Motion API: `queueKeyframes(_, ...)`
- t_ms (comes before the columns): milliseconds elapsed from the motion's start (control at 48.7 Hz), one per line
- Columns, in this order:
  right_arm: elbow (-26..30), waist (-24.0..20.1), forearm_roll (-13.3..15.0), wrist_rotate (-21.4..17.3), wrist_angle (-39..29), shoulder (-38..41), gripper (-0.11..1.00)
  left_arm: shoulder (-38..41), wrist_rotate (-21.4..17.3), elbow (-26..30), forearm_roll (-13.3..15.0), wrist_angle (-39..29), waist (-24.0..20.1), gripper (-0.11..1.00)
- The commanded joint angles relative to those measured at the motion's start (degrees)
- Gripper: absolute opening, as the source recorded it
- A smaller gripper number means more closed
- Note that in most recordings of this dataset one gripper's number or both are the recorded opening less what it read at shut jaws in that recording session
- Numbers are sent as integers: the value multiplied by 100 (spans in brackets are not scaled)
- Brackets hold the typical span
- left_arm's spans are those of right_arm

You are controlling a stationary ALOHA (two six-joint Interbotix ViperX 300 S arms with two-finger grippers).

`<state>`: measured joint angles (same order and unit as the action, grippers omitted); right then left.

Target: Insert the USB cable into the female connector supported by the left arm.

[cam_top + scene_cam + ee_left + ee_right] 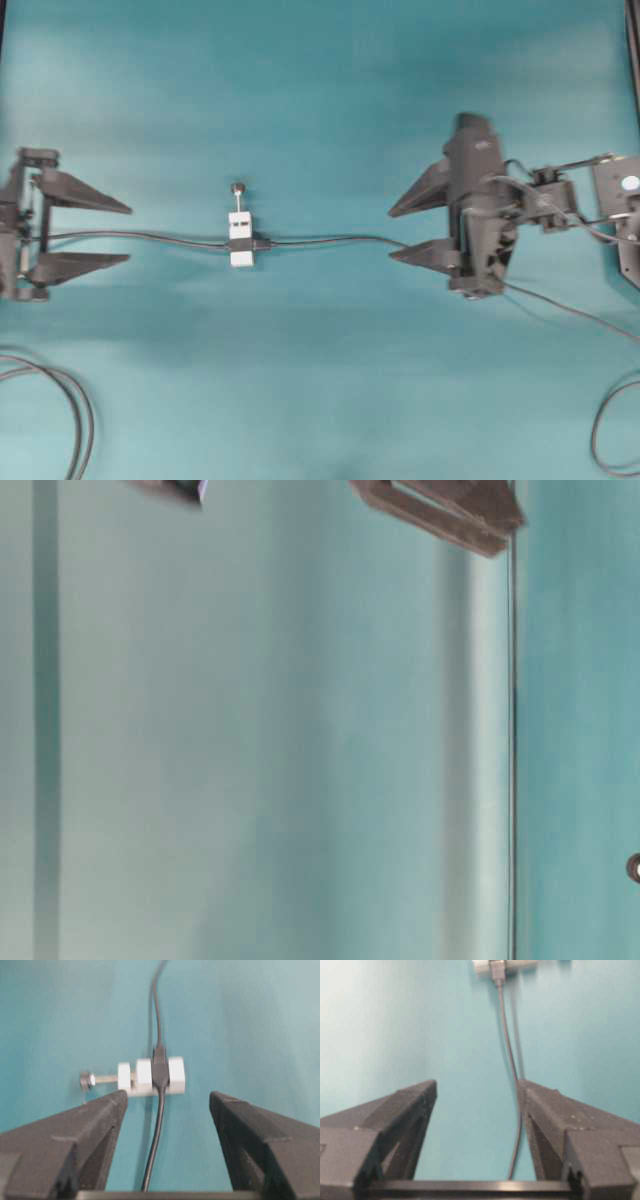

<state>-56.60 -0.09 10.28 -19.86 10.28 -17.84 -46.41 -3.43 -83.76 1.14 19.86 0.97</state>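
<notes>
The white connector block (241, 239) lies on the teal surface (320, 100) midway between my two arms, its screw knob pointing toward the top of the overhead view. A dark cable (330, 240) runs out of each side of it, and from my wrist views the plug looks already seated in the block. My left end effector (130, 234) stands wide and empty, well apart from the block. My right end effector (392, 234) is equally wide and empty. I judge the insertion done, with neither arm gripping anything.
</notes>
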Motion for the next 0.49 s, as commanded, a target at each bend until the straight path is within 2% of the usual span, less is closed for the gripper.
queueKeyframes(0,-272,105,9,18,694,-290,67,-571,26,-26,9,-211,-44,73)
queueKeyframes(103,-624,193,9,35,1169,-457,67,-1143,35,35,9,-976,-44,73)
queueKeyframes(267,-1055,334,9,26,1151,-835,67,-1406,53,299,9,-2030,-44,73)
queueKeyframes(349,-1230,448,18,35,1151,-1107,67,-1415,70,369,9,-2039,-44,73)
queueKeyframes(473,-1547,633,9,18,1143,-1547,67,-1415,44,299,9,-1564,-44,73)
